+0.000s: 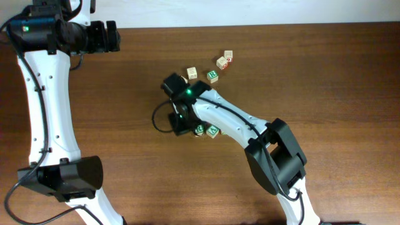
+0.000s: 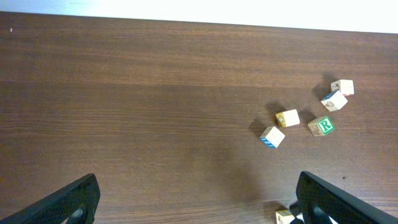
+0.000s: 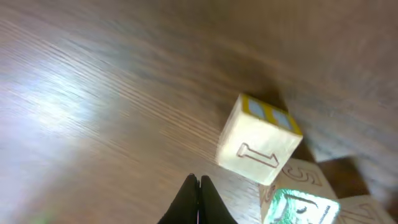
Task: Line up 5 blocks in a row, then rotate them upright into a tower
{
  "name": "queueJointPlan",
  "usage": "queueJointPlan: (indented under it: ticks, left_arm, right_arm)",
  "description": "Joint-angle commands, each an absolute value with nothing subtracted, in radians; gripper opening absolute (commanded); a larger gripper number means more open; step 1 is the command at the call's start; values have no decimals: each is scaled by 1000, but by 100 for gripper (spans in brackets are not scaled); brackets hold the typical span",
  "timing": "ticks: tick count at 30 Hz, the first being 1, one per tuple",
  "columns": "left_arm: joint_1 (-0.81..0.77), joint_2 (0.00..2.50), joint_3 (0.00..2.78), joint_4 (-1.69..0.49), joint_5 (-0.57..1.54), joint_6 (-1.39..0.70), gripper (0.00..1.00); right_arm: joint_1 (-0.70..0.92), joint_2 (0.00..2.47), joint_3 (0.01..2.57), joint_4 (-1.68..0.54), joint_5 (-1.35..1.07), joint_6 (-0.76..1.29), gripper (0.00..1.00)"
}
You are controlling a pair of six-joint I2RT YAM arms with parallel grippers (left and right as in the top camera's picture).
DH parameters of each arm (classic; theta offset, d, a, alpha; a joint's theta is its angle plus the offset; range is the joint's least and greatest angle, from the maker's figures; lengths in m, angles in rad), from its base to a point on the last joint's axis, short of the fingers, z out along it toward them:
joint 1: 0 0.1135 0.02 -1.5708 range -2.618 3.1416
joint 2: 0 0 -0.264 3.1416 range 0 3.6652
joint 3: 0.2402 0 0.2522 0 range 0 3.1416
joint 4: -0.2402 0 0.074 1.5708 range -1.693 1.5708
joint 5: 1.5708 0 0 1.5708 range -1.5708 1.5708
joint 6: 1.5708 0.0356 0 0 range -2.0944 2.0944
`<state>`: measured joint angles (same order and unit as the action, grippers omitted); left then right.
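Several pale-wood blocks lie in a loose group at the back: one plain-topped (image 1: 192, 73), one with a green letter (image 1: 212, 75), and two more (image 1: 222, 62) with red markings (image 1: 228, 56). Two green-faced blocks (image 1: 213, 131) sit mid-table by my right gripper (image 1: 189, 129). In the right wrist view that gripper (image 3: 199, 182) is shut on nothing, its tips just left of a cube with an outlined 1 (image 3: 258, 146); a green-faced block (image 3: 301, 202) lies beside it. My left gripper (image 2: 198, 182) hangs open, far from the green R block (image 2: 321, 126).
The right arm (image 1: 237, 125) stretches from the front right across the table's middle, with a black cable looping at its wrist (image 1: 159, 119). The left arm (image 1: 47, 94) stands along the left side. The table's back edge (image 2: 199, 22) meets a white wall.
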<state>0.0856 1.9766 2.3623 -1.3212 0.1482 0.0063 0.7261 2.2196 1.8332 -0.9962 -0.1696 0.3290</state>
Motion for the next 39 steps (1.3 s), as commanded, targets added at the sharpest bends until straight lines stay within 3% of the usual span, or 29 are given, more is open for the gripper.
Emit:
queueJointPlan:
  ticks: [1, 6, 39]
  left_arm:
    - [90, 1966, 2371, -1322, 141, 0, 99]
    - [90, 1966, 2371, -1322, 141, 0, 99]
    - [90, 1966, 2371, -1322, 141, -1, 99]
  right_arm:
    - [724, 2201, 1921, -995, -129, 308, 4]
    - [706, 2236, 1920, -949, 65, 349, 4]
    - [696, 2330, 1919, -1013, -2, 345, 4]
